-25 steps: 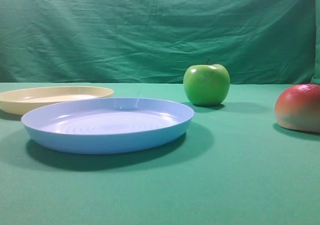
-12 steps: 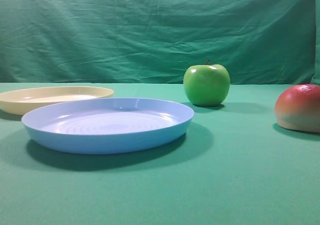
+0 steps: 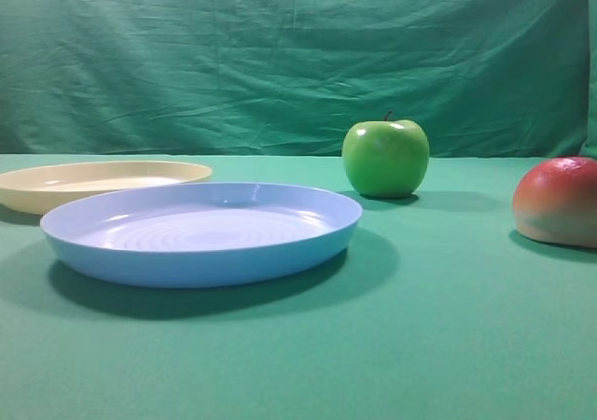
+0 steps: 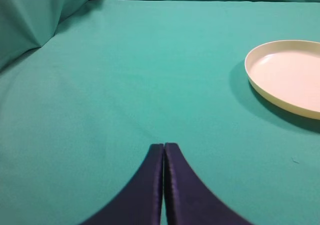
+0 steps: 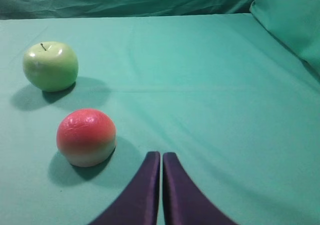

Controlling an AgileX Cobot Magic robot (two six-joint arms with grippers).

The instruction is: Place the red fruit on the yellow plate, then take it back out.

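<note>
The red fruit (image 3: 557,201), red on top and pale cream below, rests on the green cloth at the far right; in the right wrist view the red fruit (image 5: 86,137) lies left of and just ahead of my right gripper (image 5: 161,156), which is shut and holds nothing. The yellow plate (image 3: 93,183) sits bare at the far left, behind the blue plate. In the left wrist view the yellow plate (image 4: 290,80) is off to the upper right of my left gripper (image 4: 164,147), also shut and holding nothing. Neither gripper shows in the exterior view.
A larger light-blue plate (image 3: 201,233) stands in front of the yellow one, at centre left. A shiny green apple (image 3: 385,158) with a stem sits behind, also the green apple (image 5: 50,66) beyond the red fruit. Green cloth backdrop (image 3: 298,56) rises at the rear.
</note>
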